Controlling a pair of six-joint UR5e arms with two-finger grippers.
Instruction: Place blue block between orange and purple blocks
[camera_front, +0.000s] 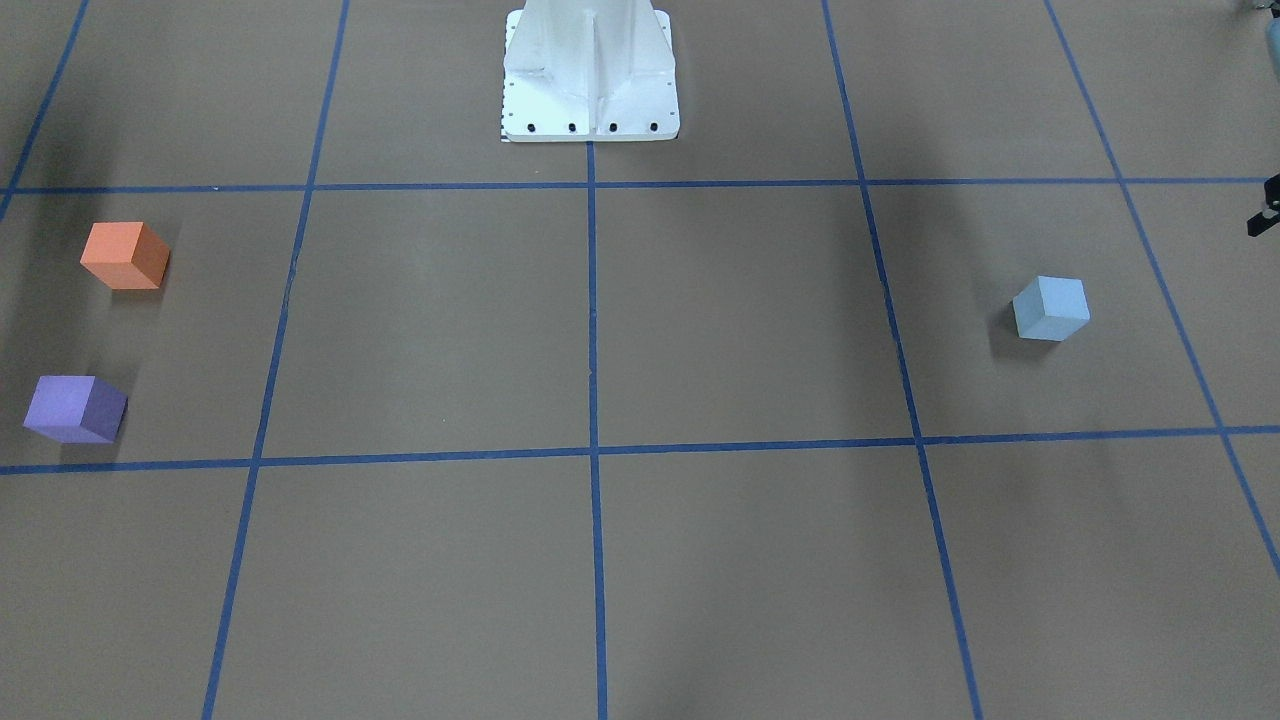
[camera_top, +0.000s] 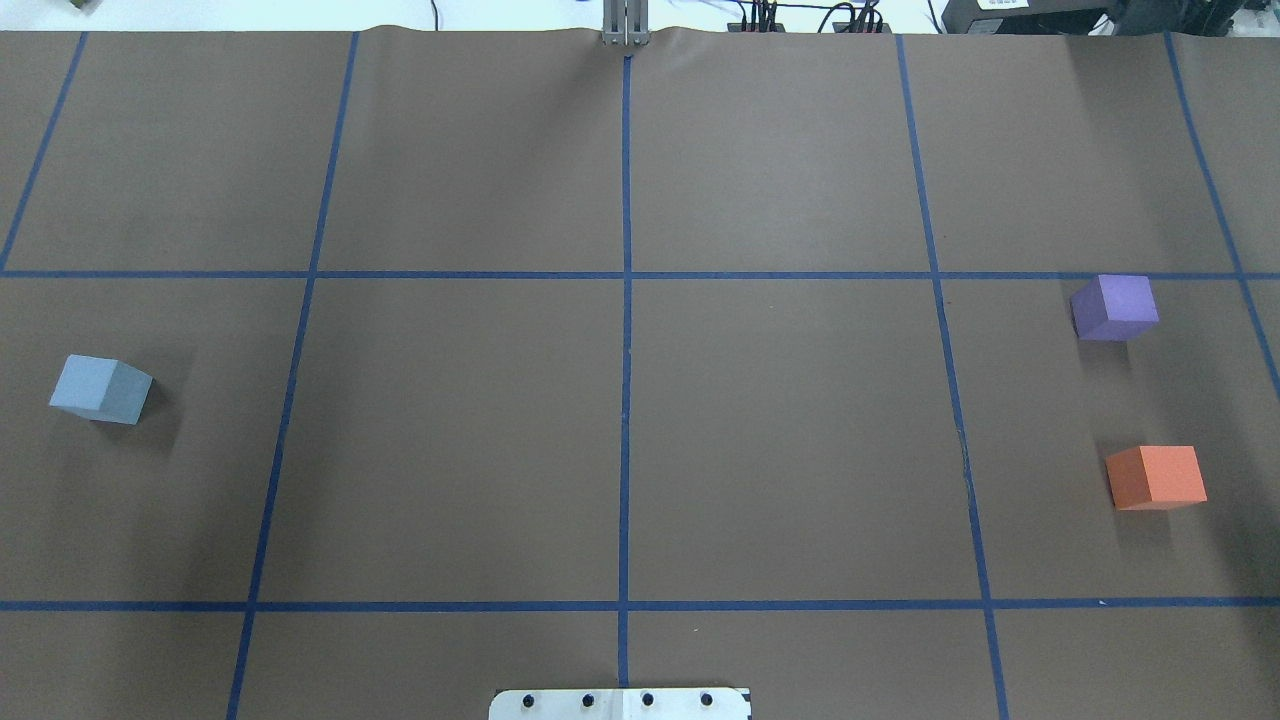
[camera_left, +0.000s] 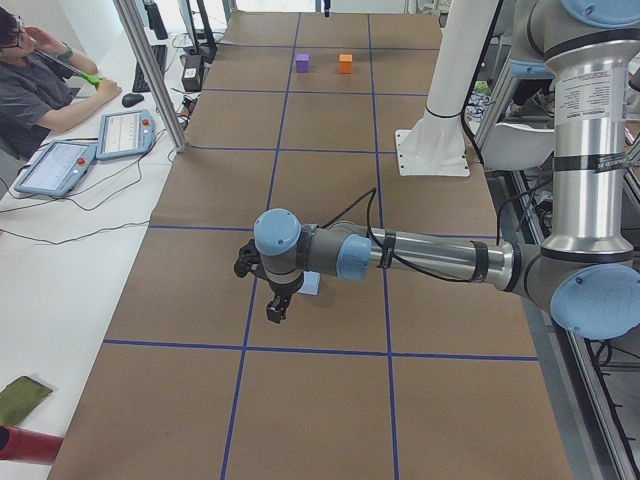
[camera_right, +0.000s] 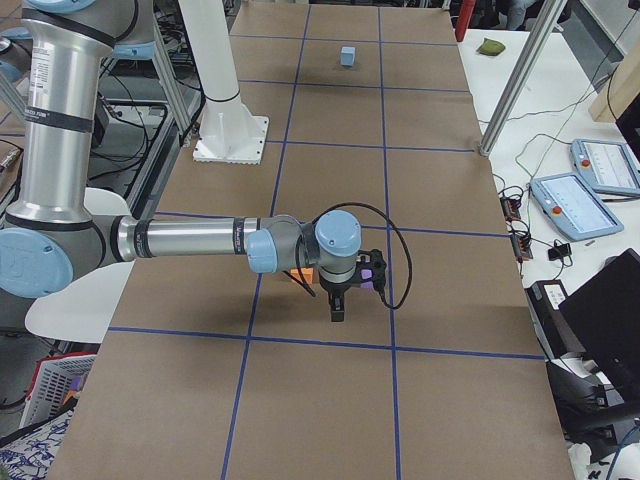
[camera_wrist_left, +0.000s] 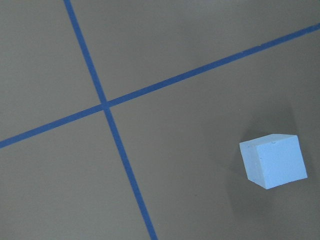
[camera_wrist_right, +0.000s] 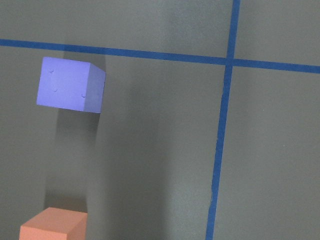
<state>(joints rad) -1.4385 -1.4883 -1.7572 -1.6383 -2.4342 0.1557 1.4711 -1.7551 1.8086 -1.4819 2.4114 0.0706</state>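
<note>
Blue block (camera_top: 100, 390) sits mid-left in the overhead view, well apart from orange (camera_top: 1155, 477) and purple (camera_top: 1114, 307) at right. Left gripper (camera_left: 277, 310), the nearer one, hangs near it (wrist view: block lower right); whether it is released or clenched cannot be told.

The blue block (camera_top: 100, 390), a pale matte cube, sits flat and alone far on the robot's left. The orange block (camera_top: 1157, 478) and purple block (camera_top: 1115, 308) (both similar cubes) sit upright far right, near each other but apart, purple farther out.
</note>
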